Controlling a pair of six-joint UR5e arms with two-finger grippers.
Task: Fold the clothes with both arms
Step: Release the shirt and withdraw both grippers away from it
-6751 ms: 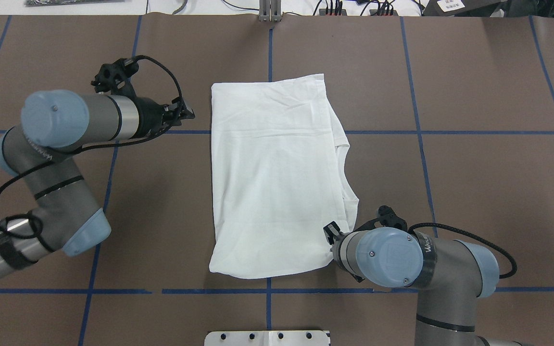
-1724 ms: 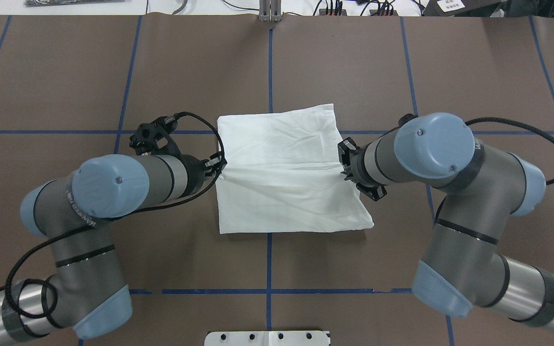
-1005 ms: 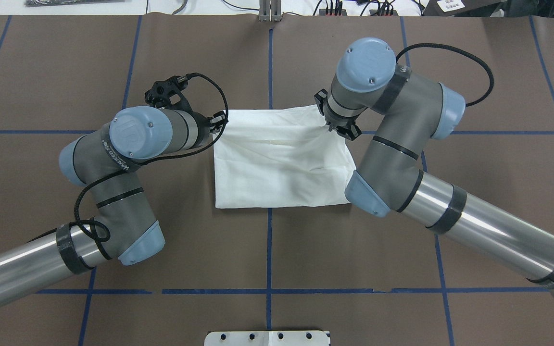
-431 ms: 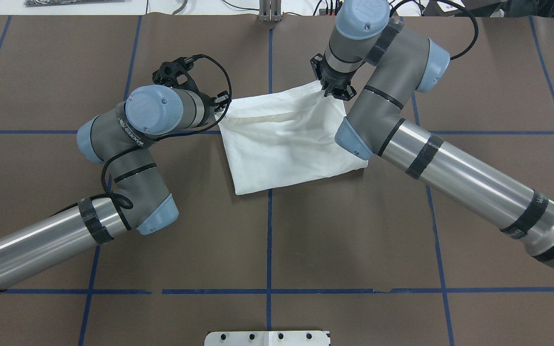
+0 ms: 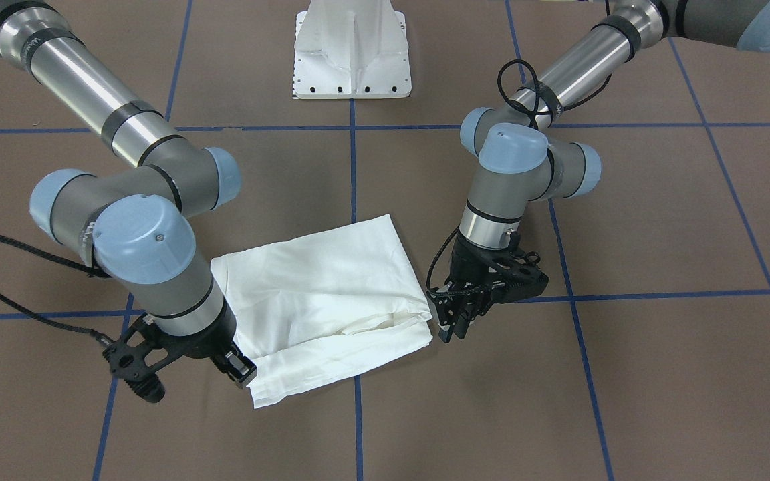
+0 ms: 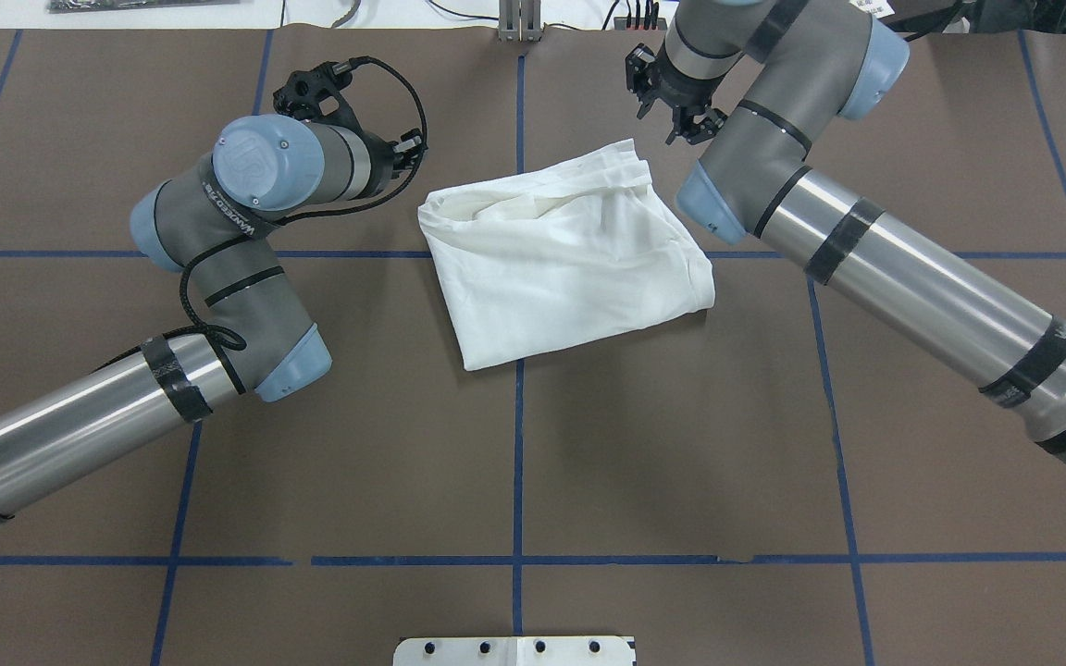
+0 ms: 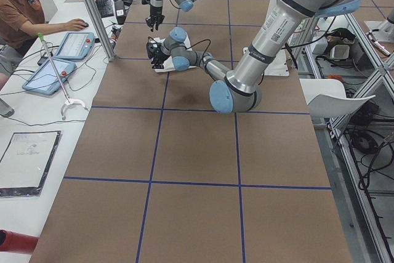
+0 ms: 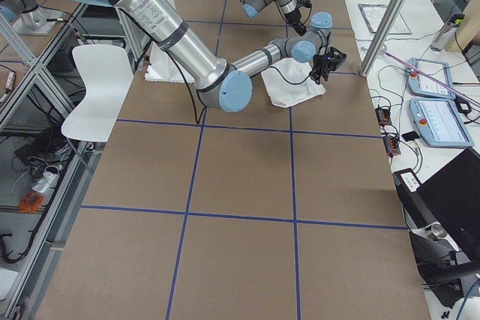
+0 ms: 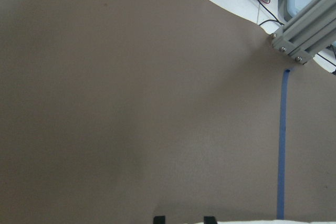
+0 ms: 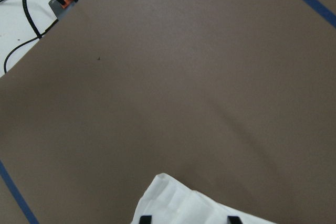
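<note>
Shirt lay doubled and skewed on the counter, left end effector and right end effector both wide and empty off its far corners, probably so the fold settled unpulled.

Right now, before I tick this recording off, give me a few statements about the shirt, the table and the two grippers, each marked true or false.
1. The white folded shirt lies on the brown table. True.
2. The black two-finger left gripper has its fingers shut on the shirt. False: they are open and hold nothing.
3. The black two-finger right gripper is open. True.
4. The shirt is spread flat with both sleeves out. False: it is folded into a compact bundle.
5. The table is crossed by blue tape lines. True.
</note>
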